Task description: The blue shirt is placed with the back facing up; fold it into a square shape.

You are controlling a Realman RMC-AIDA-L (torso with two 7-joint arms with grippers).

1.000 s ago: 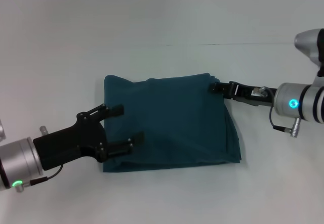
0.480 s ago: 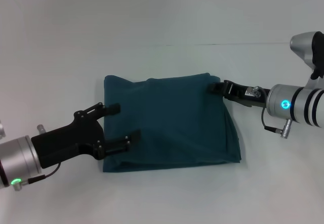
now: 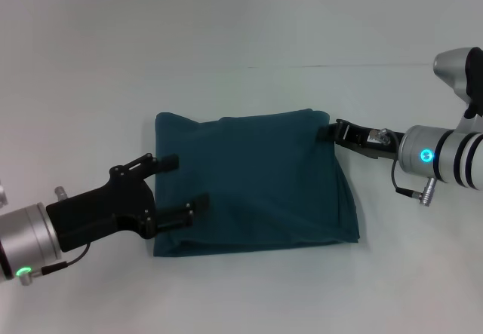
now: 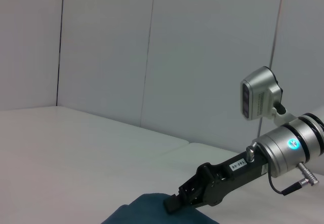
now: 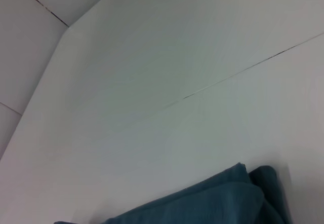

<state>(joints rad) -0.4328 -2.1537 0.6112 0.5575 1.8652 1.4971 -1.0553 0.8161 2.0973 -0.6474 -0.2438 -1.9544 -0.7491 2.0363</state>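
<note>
Shirt: your blue shirt (image 3: 253, 183) lies in the middle of the white table (image 3: 226, 32), already folded into a compact, roughly rectangular packet, a little wider than it is deep. No sleeves or collar show from the head view.

Layers: along the right edge you can see several stacked layers slightly fanned out. The far left corner bulges a little, and the far right corner is at the tip of your right gripper.

Left gripper: your left gripper (image 3: 179, 185) sits at the near left side of the packet with its fingers spread wide apart, one over the left edge and one over the near left part of the cloth. It grasps nothing.

Right gripper: your right gripper (image 3: 326, 131) reaches in from the right, its tip at the far right corner of the shirt. In the left wrist view the fingertips (image 4: 174, 202) rest on the cloth edge, but you cannot tell whether they pinch it or have let go.

Progress: you look nearly finished, since the main folds appear done.

Left to do: judge whether the packet is square enough. If so, make sure the far right corner is free, tidy the fanned right edge and pull both arms clear.
</note>
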